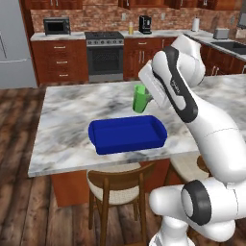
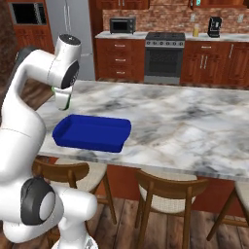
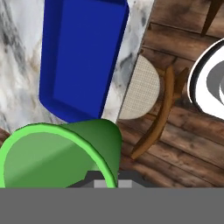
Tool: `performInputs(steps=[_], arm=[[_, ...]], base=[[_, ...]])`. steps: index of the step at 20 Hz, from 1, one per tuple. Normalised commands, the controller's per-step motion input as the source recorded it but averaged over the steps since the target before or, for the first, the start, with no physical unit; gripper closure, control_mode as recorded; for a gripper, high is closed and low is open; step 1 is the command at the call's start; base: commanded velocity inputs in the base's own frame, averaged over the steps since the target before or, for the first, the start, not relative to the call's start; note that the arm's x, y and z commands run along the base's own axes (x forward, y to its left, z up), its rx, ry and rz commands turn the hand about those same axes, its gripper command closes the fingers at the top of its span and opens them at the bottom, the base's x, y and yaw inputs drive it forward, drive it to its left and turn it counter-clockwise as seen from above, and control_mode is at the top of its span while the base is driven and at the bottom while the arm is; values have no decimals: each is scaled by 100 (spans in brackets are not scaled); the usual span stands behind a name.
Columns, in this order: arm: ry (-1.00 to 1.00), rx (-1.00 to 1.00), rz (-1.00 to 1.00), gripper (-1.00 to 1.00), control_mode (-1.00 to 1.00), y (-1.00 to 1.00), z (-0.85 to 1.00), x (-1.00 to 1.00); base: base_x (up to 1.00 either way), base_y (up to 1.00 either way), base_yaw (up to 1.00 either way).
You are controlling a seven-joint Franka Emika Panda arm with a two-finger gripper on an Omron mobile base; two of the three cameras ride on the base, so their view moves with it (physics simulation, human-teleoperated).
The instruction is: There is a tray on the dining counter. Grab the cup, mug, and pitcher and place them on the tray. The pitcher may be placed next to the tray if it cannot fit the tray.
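Gripper [image 3: 107, 181]: fingers clenched on the rim of the green cup [image 3: 61, 155], which was held tilted in the air above the counter [image 1: 72, 110]. Tray [image 1: 127, 133]: blue, flat on the counter near its front edge, below the cup. Chair [image 3: 153, 109]: under the counter edge.

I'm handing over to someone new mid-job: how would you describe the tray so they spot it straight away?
Find the big marble-topped dining counter with wooden chairs tucked under its near edge. The tray lies flat on it close to that edge, below the green cup the gripper holds. It is the bright blue, low-rimmed rectangle, empty so far.
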Motion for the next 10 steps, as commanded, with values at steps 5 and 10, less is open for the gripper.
performInputs(steps=[5,10], arm=[[2,0,0,100,-100,24,-30,31],[6,0,0,100,-100,0,-30,42]], base=[[0,0,0],[0,0,0]])
